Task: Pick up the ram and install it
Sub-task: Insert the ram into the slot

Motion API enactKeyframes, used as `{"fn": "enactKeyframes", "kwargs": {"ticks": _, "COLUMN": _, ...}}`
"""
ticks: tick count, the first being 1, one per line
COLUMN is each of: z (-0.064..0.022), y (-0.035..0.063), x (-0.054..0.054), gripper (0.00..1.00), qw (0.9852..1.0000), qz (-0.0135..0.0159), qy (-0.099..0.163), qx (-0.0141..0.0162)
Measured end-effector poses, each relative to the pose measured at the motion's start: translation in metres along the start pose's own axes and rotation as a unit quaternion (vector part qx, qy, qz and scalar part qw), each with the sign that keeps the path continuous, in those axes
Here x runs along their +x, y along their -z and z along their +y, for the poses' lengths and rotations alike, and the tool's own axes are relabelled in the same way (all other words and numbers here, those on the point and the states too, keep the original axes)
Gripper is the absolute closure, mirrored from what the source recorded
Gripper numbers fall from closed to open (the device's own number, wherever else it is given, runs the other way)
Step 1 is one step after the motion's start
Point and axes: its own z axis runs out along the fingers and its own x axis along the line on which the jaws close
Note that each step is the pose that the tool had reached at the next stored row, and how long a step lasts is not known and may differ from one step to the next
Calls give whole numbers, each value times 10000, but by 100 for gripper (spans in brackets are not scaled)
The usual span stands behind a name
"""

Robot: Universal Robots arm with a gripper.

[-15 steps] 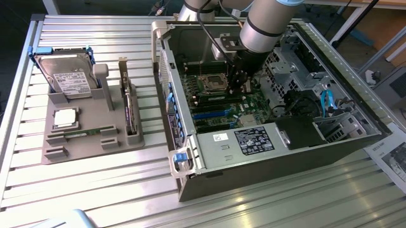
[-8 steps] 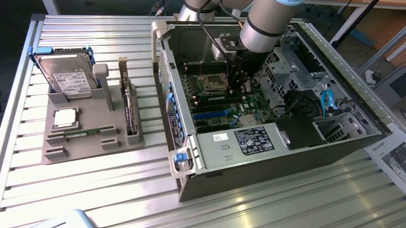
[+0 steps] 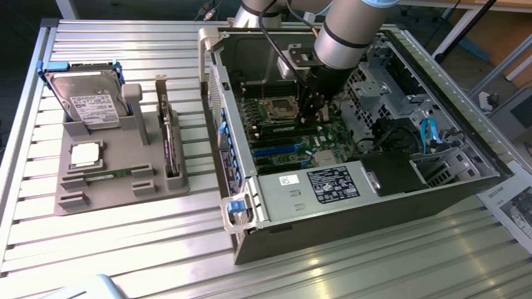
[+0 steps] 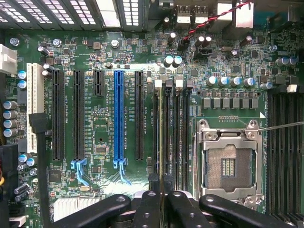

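One arm (image 3: 349, 31) reaches into the open PC case (image 3: 349, 218); its gripper (image 3: 310, 119) sits over the mobo, fingertips low among the memory slots, w/ the bare CPU socket (image 3: 281, 107) at approx 10 o'clock of them in the exterior view.

Wrist view: the gripper (image 4: 164, 195) has its black fingers (image 4: 146, 211) pressed nearly together, pinching the ram (image 4: 164, 142); the ram shows edge-on as a thin pale line, running along the memory slot nearest the expansion slots; can't tell if it is seated or just above. Beside it come three more dark memory slots, then the CPU socket (image 4: 229, 166), pins bare, metal frame round it; on the ram's other side a black slot, then the blue slot (image 4: 118, 114). Tight spot: caps (image 4: 230, 80) and a red-black twisted wire (image 4: 213, 21) lie near the slots' far ends.

Exterior view, around the gripper: a black printed label (image 3: 332, 185) on silver metal at 5 o'clock; blue cables (image 3: 428, 134) at 3 o'clock, by the drive cage. On the table (image 3: 124, 261), at 9 o'clock of the case on the exterior view's left, a grey holder (image 3: 116, 202) carries an HDD (image 3: 91, 99), a square silver chip (image 3: 86, 154) and an upright dark card (image 3: 169, 146); all well apart from the gripper.
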Motion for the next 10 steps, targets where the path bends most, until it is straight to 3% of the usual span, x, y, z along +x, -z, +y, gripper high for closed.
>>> {"fn": "enactKeyframes", "kwargs": {"ticks": 10, "z": 4, "y": -10, "x": 1, "gripper": 88, "qw": 10000, "qz": 0, "qy": 0, "qx": 0}}
